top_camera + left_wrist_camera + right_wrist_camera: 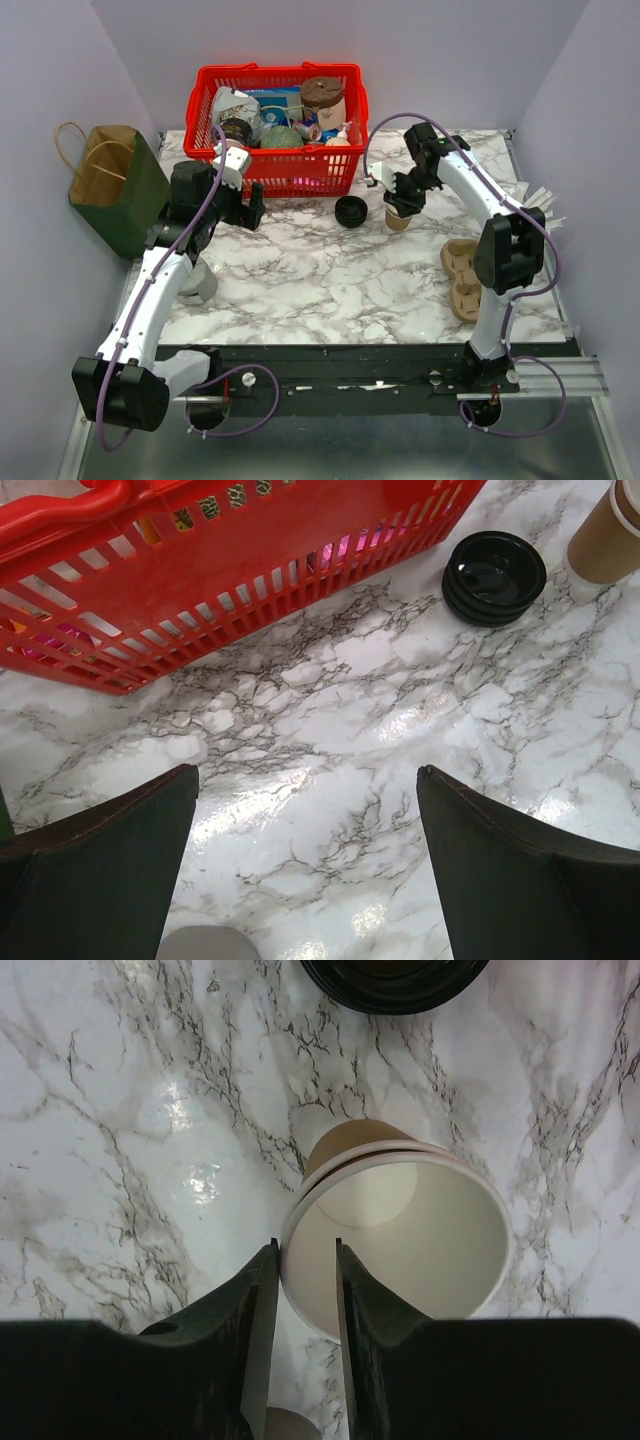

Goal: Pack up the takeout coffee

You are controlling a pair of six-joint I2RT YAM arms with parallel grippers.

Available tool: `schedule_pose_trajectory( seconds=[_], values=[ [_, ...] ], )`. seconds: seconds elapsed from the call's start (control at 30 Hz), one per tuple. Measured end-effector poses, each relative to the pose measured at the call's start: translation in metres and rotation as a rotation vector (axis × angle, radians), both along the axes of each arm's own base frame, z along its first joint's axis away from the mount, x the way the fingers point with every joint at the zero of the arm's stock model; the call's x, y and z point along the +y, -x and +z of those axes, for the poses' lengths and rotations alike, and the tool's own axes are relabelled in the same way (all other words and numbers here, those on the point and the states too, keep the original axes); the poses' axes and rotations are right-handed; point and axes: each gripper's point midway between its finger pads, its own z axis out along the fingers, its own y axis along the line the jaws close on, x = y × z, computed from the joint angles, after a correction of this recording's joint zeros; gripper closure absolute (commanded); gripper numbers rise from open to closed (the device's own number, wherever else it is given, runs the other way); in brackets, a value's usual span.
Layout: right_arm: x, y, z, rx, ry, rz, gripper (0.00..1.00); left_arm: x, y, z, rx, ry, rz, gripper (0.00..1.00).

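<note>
A black lid (352, 211) lies just left of the takeout coffee (399, 220) on the marble desk (320, 270), with a red basket (275, 165) beyond it and a brown pulp carrier (462, 280) nearer, to the right. The tan cup stands uncovered, white inside and at the rim. The right gripper (305, 1250) straddles its rim, narrow — whether it clamps cannot be told. The left gripper (308, 772) hangs wide, empty.

The marble table (320, 270) bears a basket (270, 172), black lid (352, 211), kraft cup (398, 220) and pulp carrier (462, 280).
</note>
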Motion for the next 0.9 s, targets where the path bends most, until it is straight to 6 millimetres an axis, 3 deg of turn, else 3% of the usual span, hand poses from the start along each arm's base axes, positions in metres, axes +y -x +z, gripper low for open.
schedule_pose_trajectory(
  seconds=[0.2, 0.47, 0.73, 0.9],
  values=[
    [-0.002, 0.000, -0.001, 0.000, 0.011, -0.003, 0.72, 0.000, -0.001, -0.001, 0.003, 0.004, 0.002, 0.02],
    [-0.004, -0.002, 0.002, -0.015, 0.018, -0.013, 0.90, -0.001, -0.002, 0.000, -0.003, 0.007, 0.003, 0.02],
    [-0.006, -0.006, 0.034, -0.141, -0.009, -0.043, 0.99, -0.004, -0.003, -0.004, 0.011, 0.018, -0.008, 0.02],
    [-0.010, -0.016, 0.046, -0.228, 0.001, -0.059, 0.99, -0.007, -0.005, -0.011, 0.031, 0.020, -0.014, 0.02]
  ],
)
